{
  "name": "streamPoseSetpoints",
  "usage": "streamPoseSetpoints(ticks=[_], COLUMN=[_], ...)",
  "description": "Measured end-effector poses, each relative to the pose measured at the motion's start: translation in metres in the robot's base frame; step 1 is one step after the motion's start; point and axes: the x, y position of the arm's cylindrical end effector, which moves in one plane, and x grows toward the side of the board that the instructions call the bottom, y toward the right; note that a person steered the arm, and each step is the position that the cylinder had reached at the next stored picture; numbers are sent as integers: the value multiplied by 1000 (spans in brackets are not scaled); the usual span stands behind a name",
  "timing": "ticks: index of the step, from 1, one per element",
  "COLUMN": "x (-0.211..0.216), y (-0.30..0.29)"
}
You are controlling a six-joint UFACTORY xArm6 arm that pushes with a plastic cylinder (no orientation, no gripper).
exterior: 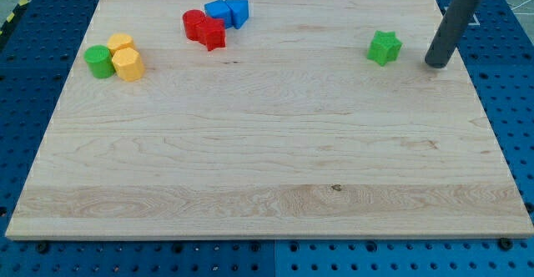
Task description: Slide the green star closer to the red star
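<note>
The green star (384, 47) lies on the wooden board (267, 160) at the view's upper right. The red star (212, 34) lies at the upper left of centre, touching a red round block (194, 23). My tip (435, 63) rests on the board just to the right of the green star, a short gap apart from it. The dark rod rises from the tip toward the view's top right corner.
Two blue blocks (228, 12) sit just above and right of the red star. Two yellow blocks (126, 57) and a green round block (99, 62) are clustered at the view's left. A blue pegboard table (25, 77) surrounds the board.
</note>
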Motion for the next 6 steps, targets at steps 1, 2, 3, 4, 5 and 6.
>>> streamPoseSetpoints(ticks=[1, 2, 3, 4, 5, 6], x=[-20, -22, -21, -14, -10, -6], y=[-3, -22, -45, -72, -104, -133])
